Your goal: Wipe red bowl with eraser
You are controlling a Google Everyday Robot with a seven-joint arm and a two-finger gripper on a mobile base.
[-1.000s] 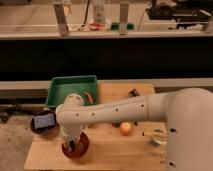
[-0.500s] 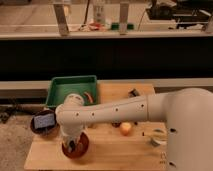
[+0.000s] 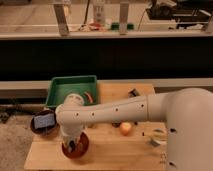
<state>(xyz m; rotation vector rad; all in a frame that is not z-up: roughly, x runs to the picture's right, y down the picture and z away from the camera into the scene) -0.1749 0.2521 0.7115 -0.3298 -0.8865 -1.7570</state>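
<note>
The red bowl [image 3: 79, 148] sits near the front left of the wooden table [image 3: 110, 150], dark red outside with an orange-brown inside. My gripper [image 3: 72, 145] reaches straight down into the bowl from the white arm [image 3: 115, 112] that crosses the table from the right. A small dark thing shows at the fingertips inside the bowl; I cannot make out the eraser for certain. An orange fruit [image 3: 125, 128] lies to the right of the bowl.
A green tray [image 3: 57, 90] stands at the back left. A dark brown bowl [image 3: 37, 129] holding a blue-grey sponge or cloth sits at the left edge. A small dark object [image 3: 133, 92] lies at the back, a roll of tape [image 3: 158, 137] at the right.
</note>
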